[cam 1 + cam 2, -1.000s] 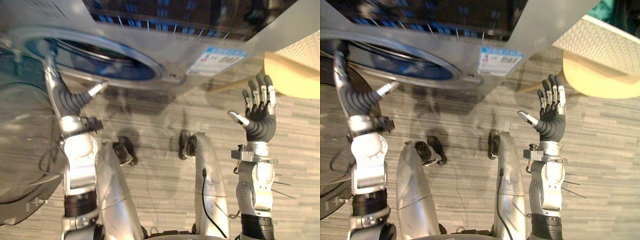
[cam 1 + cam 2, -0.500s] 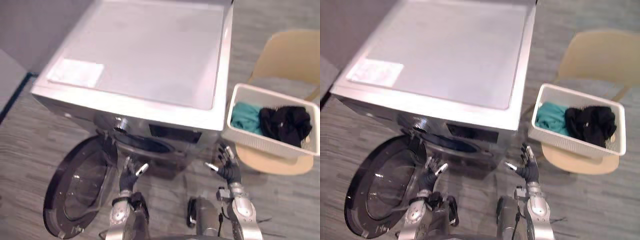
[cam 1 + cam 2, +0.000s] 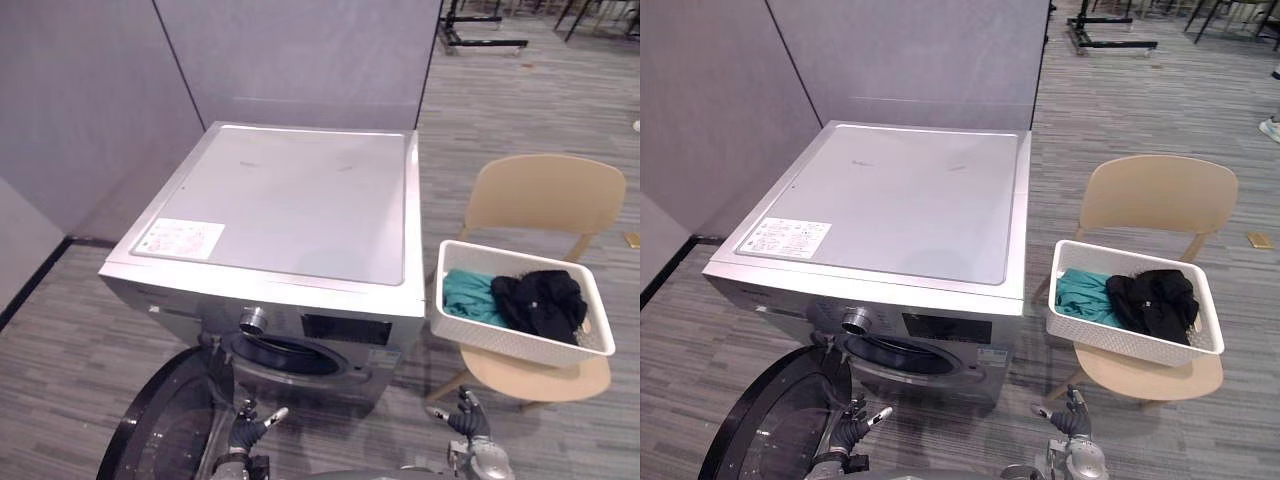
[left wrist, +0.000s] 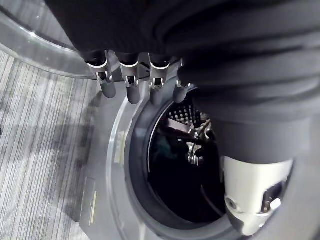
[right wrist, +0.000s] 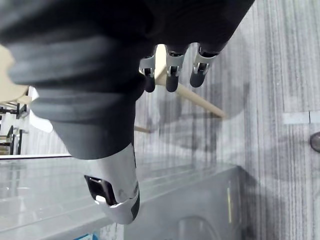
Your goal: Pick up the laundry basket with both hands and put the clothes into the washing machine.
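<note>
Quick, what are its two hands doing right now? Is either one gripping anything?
Left hand: open, fingers straight, holding nothing.
Right hand: open, fingers straight, holding nothing.

The washing machine (image 3: 290, 200) is showing silver-grey all over, with a white label (image 3: 180, 238) sitting at 8 o'clock on its lid and a black-rimmed dark glass door (image 3: 170, 435) hanging at 7 o'clock. At 3 o'clock the laundry basket (image 3: 510, 343) is showing white with a fine perforated pattern, carrying a teal garment (image 3: 465, 298) and a black garment (image 3: 540, 302). The chair (image 3: 545, 195) is showing pale tan. The floor (image 3: 70, 340) is running in grey streaks; the partition walls (image 3: 300, 50) are showing plain grey.
</note>
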